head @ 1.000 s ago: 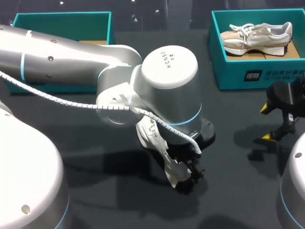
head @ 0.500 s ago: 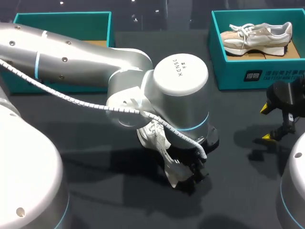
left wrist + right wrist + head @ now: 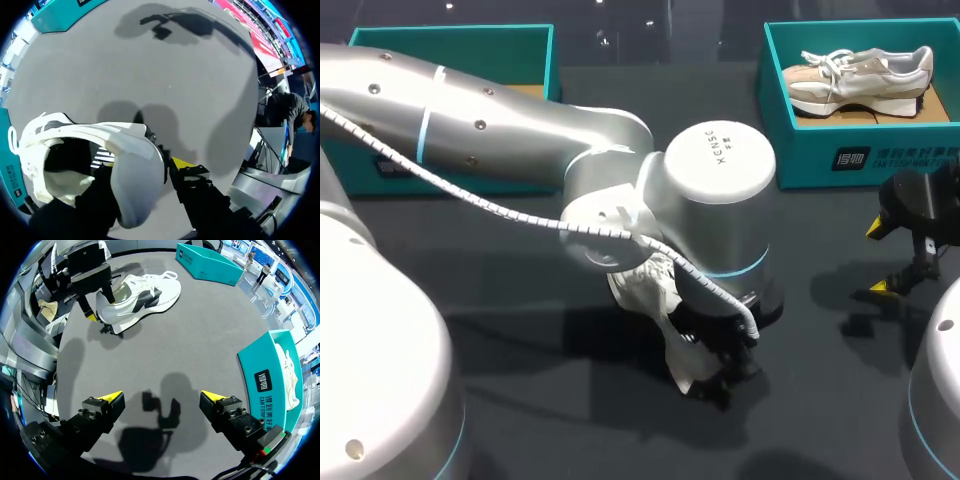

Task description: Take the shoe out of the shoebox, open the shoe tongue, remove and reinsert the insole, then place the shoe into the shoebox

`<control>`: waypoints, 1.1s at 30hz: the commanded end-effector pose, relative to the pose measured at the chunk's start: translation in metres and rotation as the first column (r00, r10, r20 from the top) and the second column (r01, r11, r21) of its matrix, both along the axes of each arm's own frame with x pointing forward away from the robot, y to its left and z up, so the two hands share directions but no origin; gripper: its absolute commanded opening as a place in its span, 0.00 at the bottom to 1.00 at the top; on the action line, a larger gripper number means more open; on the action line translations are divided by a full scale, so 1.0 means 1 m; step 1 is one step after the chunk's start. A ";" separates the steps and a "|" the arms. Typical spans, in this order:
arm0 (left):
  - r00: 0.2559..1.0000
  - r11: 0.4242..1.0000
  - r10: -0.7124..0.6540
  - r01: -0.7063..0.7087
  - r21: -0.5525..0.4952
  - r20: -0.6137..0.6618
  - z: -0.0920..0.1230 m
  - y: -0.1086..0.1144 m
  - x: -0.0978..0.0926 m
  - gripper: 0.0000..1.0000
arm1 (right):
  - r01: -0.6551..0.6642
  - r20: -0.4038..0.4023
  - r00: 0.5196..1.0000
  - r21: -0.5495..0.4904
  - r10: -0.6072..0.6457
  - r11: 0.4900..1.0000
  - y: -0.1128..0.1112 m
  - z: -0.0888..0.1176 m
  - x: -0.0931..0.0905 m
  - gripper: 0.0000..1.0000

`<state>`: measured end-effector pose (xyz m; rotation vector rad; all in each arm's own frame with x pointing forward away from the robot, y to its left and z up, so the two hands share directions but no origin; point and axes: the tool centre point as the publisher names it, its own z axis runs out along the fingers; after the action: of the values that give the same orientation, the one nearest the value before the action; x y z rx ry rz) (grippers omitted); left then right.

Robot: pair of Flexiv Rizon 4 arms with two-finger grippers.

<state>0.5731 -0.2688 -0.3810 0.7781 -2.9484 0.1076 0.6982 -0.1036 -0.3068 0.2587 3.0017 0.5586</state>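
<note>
Since 1 s ago your left arm [image 3: 520, 130] has swung its big wrist joint toward the view's right, so it now hides more of the white shoe [image 3: 645, 292], while the shoe and the R side look unchanged. Head view: the dark table [image 3: 500, 400] carries two teal boxes at the far edge, the left shoebox [image 3: 450, 45] and the right shoebox [image 3: 865, 155], the latter holding a second shoe [image 3: 860, 75] in beige, lying w/ its toe toward the view's left. The white shoe is out of both boxes, near the table's middle and under the L wrist. Its long axis runs diagonally: heel at the near-right end, toe pointing away toward the far left, approx. toward the left shoebox. The left gripper [image 3: 715, 375] is at the heel end. In the L wrist view the left gripper [image 3: 140, 175] has its fingers clamped on the shoe [image 3: 100, 160] at the heel, one dark finger on each side, opening facing up. The R wrist view shows the same shoe [image 3: 142, 295] sole down, toe aimed at the far box [image 3: 210, 265]; you cannot tell if the heel is lifted off the table. Your right gripper [image 3: 880, 258] sits over bare table just in front of the right shoebox, well apart from the white shoe. Its own view shows the right gripper [image 3: 162, 397] w/ fingers spread wide and nothing btwn them, the right shoebox [image 3: 270, 380] beside it.
</note>
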 end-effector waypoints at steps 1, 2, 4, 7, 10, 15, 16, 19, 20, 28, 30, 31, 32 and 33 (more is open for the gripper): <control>1.000 1.000 0.000 0.000 0.013 0.001 -0.008 -0.002 -0.001 0.46 | 0.002 0.002 1.000 -0.004 -0.002 1.000 0.001 0.000 -0.002 1.00; 1.000 1.000 -0.001 0.001 0.015 0.001 -0.009 -0.002 -0.001 0.46 | 0.002 0.002 1.000 -0.004 -0.002 1.000 0.001 0.000 -0.002 1.00; 1.000 1.000 -0.001 0.001 0.019 0.001 -0.010 -0.001 -0.001 0.46 | 0.002 0.002 1.000 -0.004 -0.002 1.000 0.001 0.000 -0.002 1.00; 1.000 1.000 -0.003 0.003 0.020 0.001 -0.009 0.000 -0.001 0.47 | 0.002 0.002 1.000 -0.004 -0.002 1.000 0.001 0.000 -0.002 1.00; 1.000 1.000 -0.006 0.006 0.021 0.003 -0.009 0.000 0.001 0.46 | 0.002 0.002 1.000 -0.004 -0.002 1.000 0.001 0.000 -0.002 1.00; 1.000 0.999 -0.015 0.015 0.032 0.002 -0.008 -0.001 0.002 0.00 | 0.002 0.002 1.000 -0.004 -0.002 1.000 0.001 0.000 -0.002 1.00; 1.000 0.999 -0.020 0.020 0.033 0.001 -0.007 0.000 0.002 0.00 | 0.002 0.002 1.000 -0.004 -0.002 1.000 0.001 0.000 -0.002 1.00; 0.999 0.999 -0.040 0.040 0.028 -0.010 0.000 0.005 0.003 0.00 | 0.002 0.002 1.000 -0.004 -0.002 1.000 0.001 0.000 -0.002 1.00; 0.998 0.998 -0.053 0.054 0.027 -0.014 0.003 0.006 0.003 0.00 | 0.002 0.002 1.000 -0.004 -0.002 1.000 0.001 0.000 -0.002 1.00; 0.991 0.990 -0.137 0.137 0.027 -0.010 0.032 0.020 0.007 0.00 | 0.002 0.002 1.000 -0.004 -0.002 1.000 0.001 0.000 -0.002 1.00; 0.987 0.986 -0.161 0.161 0.032 0.006 0.045 0.026 0.010 0.00 | 0.002 0.002 1.000 -0.004 -0.002 1.000 0.001 0.000 -0.002 1.00; 0.984 0.983 -0.179 0.179 0.034 0.005 0.051 0.028 0.012 0.00 | 0.002 0.002 1.000 -0.004 -0.002 1.000 0.001 0.000 -0.002 1.00; 0.983 0.982 -0.183 0.183 0.037 0.012 0.055 0.030 0.013 0.00 | 0.002 0.002 1.000 -0.004 -0.002 1.000 0.001 0.000 -0.002 1.00; 0.980 0.980 -0.197 0.196 0.044 0.021 0.062 0.033 0.016 0.00 | 0.002 0.002 1.000 -0.004 -0.002 1.000 0.001 0.000 -0.002 1.00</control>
<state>0.5849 -0.2513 -0.3530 0.4984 -3.0280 0.0266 0.6982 -0.1037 -0.3068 0.2587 3.0017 0.5586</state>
